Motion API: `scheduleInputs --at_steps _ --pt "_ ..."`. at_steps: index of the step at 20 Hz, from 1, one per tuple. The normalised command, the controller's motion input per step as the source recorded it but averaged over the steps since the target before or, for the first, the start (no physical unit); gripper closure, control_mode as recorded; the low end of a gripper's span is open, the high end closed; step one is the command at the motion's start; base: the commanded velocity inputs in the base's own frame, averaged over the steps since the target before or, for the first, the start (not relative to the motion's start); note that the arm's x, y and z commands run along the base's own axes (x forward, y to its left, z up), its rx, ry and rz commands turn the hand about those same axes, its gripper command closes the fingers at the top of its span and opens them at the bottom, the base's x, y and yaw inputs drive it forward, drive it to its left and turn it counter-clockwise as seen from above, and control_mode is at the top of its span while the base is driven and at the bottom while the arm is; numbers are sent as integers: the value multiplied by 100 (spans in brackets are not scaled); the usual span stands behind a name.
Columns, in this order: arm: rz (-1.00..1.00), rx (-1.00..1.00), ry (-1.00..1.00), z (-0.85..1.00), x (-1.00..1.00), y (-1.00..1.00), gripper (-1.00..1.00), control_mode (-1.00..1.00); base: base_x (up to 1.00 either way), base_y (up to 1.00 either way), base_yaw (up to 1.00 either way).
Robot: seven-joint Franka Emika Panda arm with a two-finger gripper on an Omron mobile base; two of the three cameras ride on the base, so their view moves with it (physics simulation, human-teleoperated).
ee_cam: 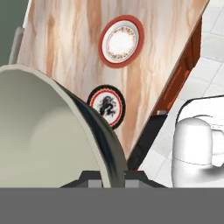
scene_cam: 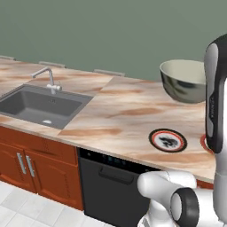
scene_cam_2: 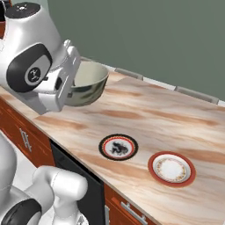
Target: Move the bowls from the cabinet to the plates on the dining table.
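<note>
Pincer point(ee_cam: 113, 175) clamped on the rim of the grey metal bowl point(ee_cam: 48, 135), one finger inside the cream interior, one outside; the bowl hangs in the air over the dining table point(scene_cam_2: 176, 118). Below and ahead of the pincer lies the black-rimmed plate point(ee_cam: 106, 106); just beyond it, the red-rimmed plate point(ee_cam: 120, 41). A sink point(scene_cam: 37, 105) lies well off to the side.

No text, label or number can be read.
</note>
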Motion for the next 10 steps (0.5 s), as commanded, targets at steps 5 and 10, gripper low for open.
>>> scheduleInputs --at_steps 5,10 --pt "-14 -1 9 -45 0 0 100 -100 0 0 0" --pt "-13 0 10 -47 5 -1 100 -100 0 0 0"
